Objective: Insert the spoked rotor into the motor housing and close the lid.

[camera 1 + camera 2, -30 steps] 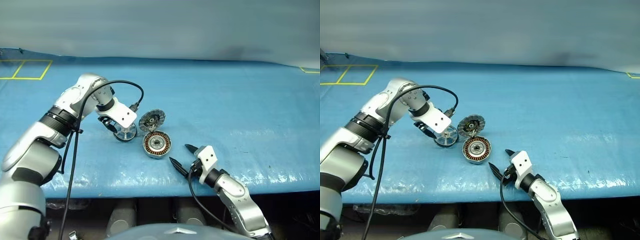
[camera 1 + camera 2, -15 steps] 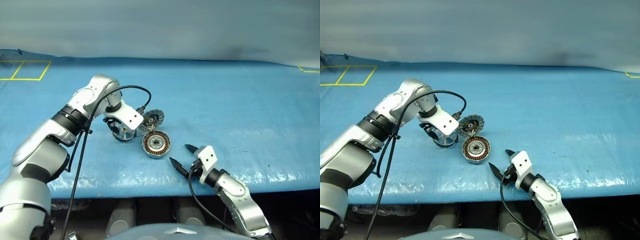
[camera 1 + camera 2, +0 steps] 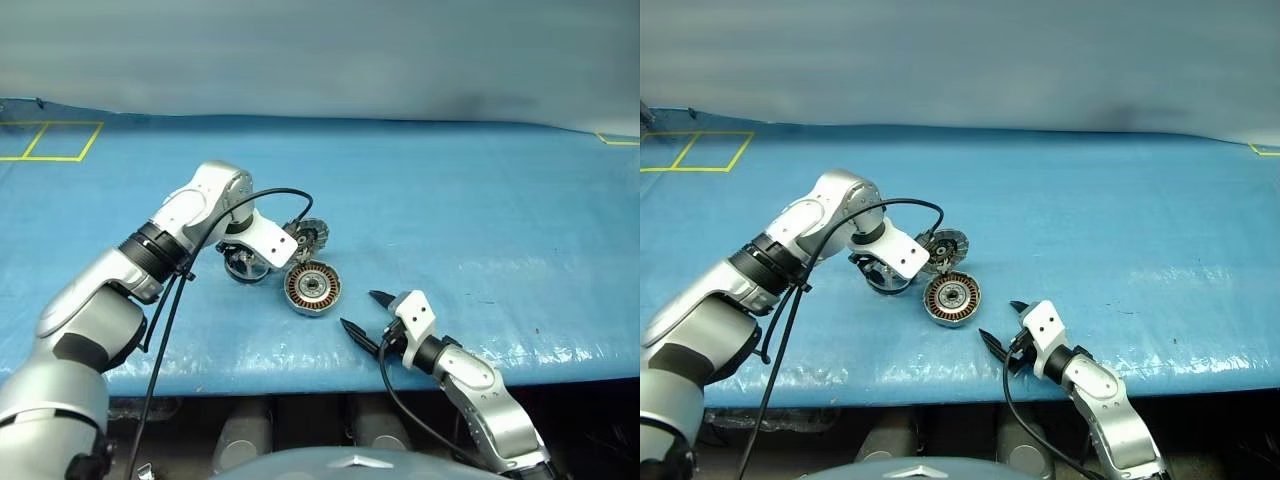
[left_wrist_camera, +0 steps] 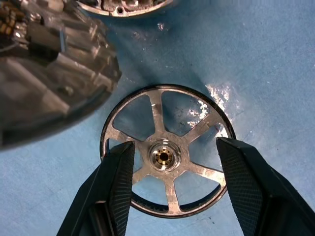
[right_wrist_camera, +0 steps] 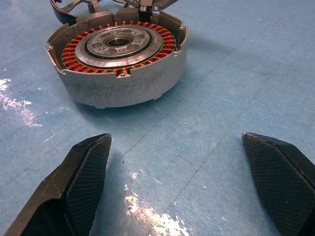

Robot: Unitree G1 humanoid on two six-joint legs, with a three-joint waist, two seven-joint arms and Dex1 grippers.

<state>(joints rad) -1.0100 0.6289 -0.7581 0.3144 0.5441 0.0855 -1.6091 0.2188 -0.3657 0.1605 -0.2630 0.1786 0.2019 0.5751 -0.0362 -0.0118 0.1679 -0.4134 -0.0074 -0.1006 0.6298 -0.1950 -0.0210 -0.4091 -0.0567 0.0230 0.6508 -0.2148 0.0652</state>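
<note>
Closing the left gripper [image 4: 172, 162] squarely on the hub looks best; its fingers [image 4: 118, 172] are spread, straddling the shiny silver six-spoked rotor [image 4: 167, 157], which lies flat on the blue surface [image 3: 480, 220] just beside the round grey copper-wound motor housing [image 3: 314, 288] and its ribbed lid [image 3: 310, 235]. Right gripper [image 3: 366, 318] spread wide, empty.

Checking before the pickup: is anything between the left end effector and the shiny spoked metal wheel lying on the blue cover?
Nothing visible. The left end effector hangs over the shiny spoked metal wheel, one black finger at each side of its hub, with bare spokes between them.
</note>
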